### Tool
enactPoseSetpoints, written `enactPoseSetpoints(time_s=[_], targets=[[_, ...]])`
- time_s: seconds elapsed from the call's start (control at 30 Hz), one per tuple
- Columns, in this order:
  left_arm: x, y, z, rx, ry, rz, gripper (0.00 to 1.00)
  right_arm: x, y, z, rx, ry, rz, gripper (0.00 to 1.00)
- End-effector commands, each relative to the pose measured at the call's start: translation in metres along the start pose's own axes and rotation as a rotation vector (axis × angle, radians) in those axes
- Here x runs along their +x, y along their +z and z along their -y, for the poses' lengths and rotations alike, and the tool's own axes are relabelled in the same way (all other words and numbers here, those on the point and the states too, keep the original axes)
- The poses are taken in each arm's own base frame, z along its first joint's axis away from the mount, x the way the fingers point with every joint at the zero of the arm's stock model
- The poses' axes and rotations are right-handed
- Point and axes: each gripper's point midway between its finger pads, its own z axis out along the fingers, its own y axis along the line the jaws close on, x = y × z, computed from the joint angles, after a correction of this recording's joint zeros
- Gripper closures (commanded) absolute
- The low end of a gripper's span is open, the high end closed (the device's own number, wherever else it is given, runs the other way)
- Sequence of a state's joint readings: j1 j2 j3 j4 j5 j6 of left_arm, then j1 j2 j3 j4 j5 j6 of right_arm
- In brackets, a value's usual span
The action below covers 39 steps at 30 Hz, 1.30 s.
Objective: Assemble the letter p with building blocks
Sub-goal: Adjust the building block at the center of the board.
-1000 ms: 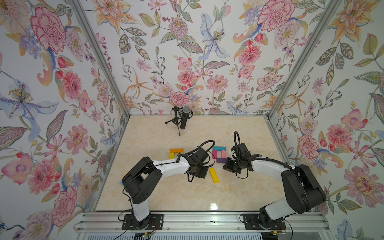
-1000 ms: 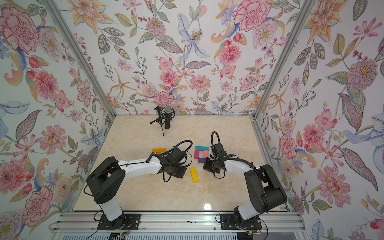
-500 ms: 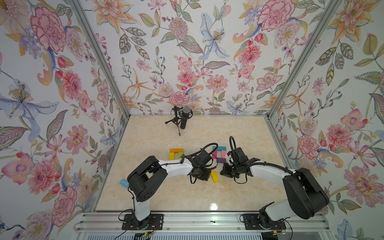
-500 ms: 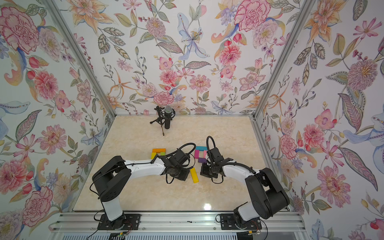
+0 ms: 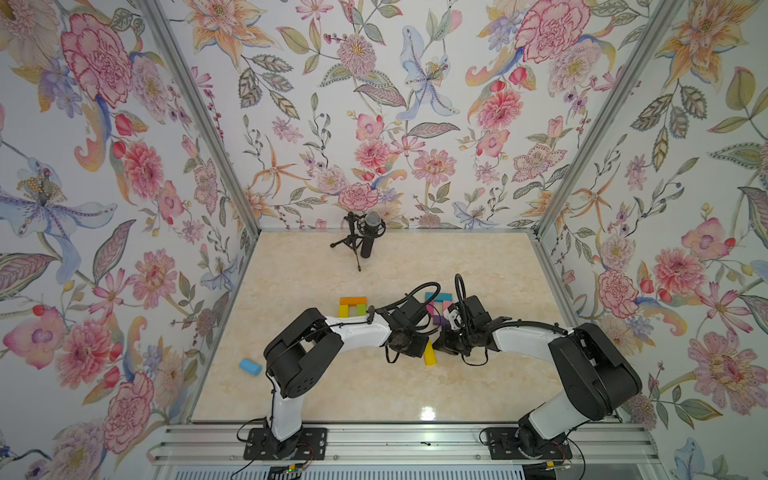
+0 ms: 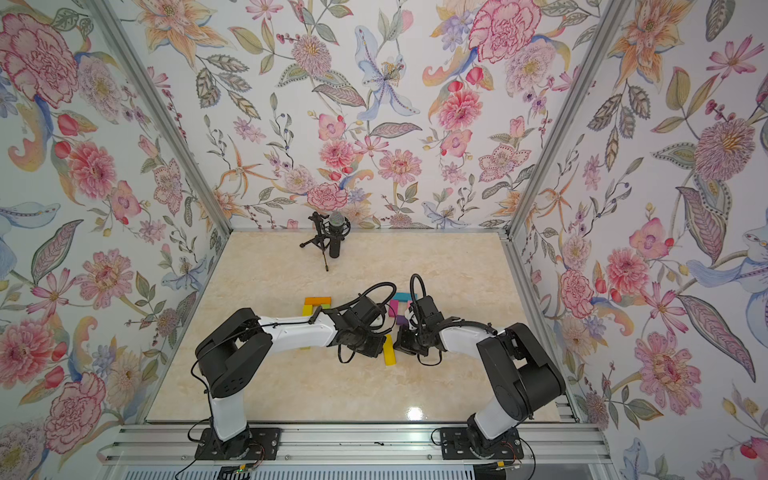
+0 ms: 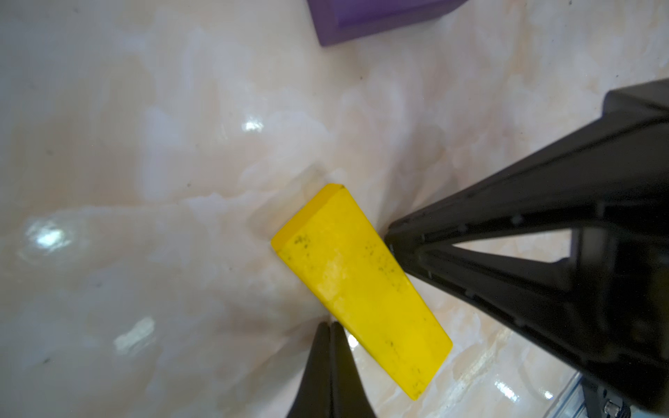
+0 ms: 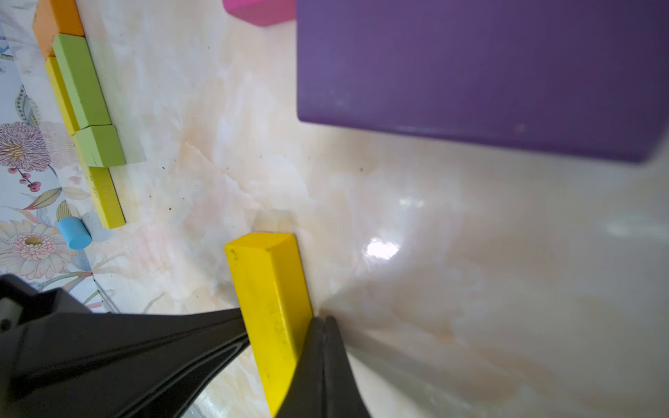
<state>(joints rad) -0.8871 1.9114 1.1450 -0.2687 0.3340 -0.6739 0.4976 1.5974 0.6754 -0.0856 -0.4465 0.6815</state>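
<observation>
A long yellow block (image 5: 429, 355) (image 6: 389, 351) lies flat on the marble floor between my two arms. My left gripper (image 7: 330, 325) is shut, and its tip touches one long side of the yellow block (image 7: 362, 289). My right gripper (image 8: 322, 320) is shut too and presses on the opposite side of the block (image 8: 271, 307). Neither holds it. An orange (image 5: 353, 300), yellow (image 5: 343, 310) and green (image 5: 361, 309) group lies further back on the left. Teal (image 5: 438, 296), magenta (image 5: 431, 308), pink (image 5: 446, 306) and purple (image 5: 439, 320) blocks sit just behind the grippers.
A black microphone (image 5: 368, 237) on its tripod stands at the back of the floor. A blue cylinder (image 5: 250, 366) lies near the left wall. Flowered walls close in the floor on three sides, and an aluminium rail (image 5: 395, 442) runs along the front.
Both shut grippers have closed in on the yellow block, the left moving right and the right moving left and nearer. The block has barely shifted.
</observation>
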Motion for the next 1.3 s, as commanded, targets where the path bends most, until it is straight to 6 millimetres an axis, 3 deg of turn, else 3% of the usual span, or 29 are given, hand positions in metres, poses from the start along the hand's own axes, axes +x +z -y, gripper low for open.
enactPoseSetpoints(time_s=[0.0,0.37,0.7,0.97,1.27], targets=[[-0.004,0.012,-0.013,-0.021,-0.041,-0.009,1.00,0.015,0.015,0.016,0.047,0.048,-0.061,1.00],[-0.015,0.017,-0.025,-0.019,-0.060,-0.004,1.00,0.002,0.019,0.012,0.052,0.058,-0.047,1.00],[-0.011,0.019,-0.031,-0.041,-0.062,-0.025,1.00,-0.008,0.014,0.015,0.055,0.075,-0.015,1.00],[0.005,-0.005,-0.063,-0.204,-0.080,-0.019,1.00,0.008,0.000,0.021,0.074,0.093,-0.006,1.00],[0.029,-0.013,-0.057,-0.162,-0.031,-0.041,1.00,0.028,-0.004,0.012,0.089,0.105,0.003,1.00]])
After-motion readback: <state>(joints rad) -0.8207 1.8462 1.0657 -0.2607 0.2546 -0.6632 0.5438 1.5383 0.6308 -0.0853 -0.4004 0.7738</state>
